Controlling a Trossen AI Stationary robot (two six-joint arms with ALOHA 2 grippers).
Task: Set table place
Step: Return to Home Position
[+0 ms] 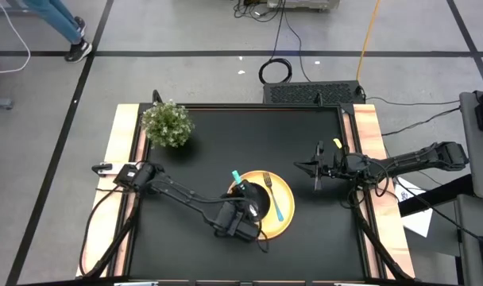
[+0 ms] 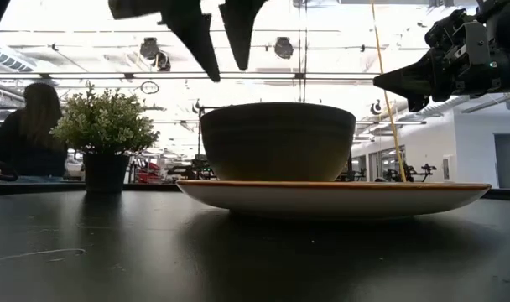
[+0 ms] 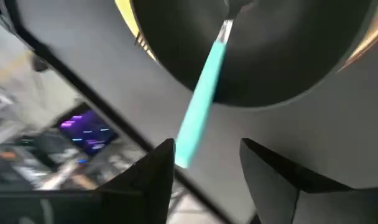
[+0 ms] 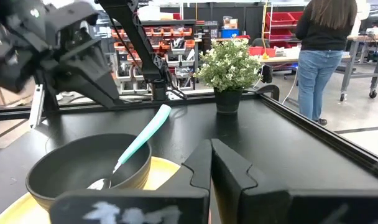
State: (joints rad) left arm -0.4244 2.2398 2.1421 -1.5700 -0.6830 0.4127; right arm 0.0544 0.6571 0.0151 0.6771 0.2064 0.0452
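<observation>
High view, matte black table (image 1: 218, 151), taped floor (image 1: 186, 75)

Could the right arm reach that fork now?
Probably yes: the fork lies on the yellow plate's right side, facing the right gripper, with nothing between; left gripper hovers over the bowl.

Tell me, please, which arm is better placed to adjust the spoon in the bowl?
Left, probably: the left gripper hovers open beside the black bowl, at the spoon's teal handle, while the right gripper is shut, clear of the yellow plate.
</observation>
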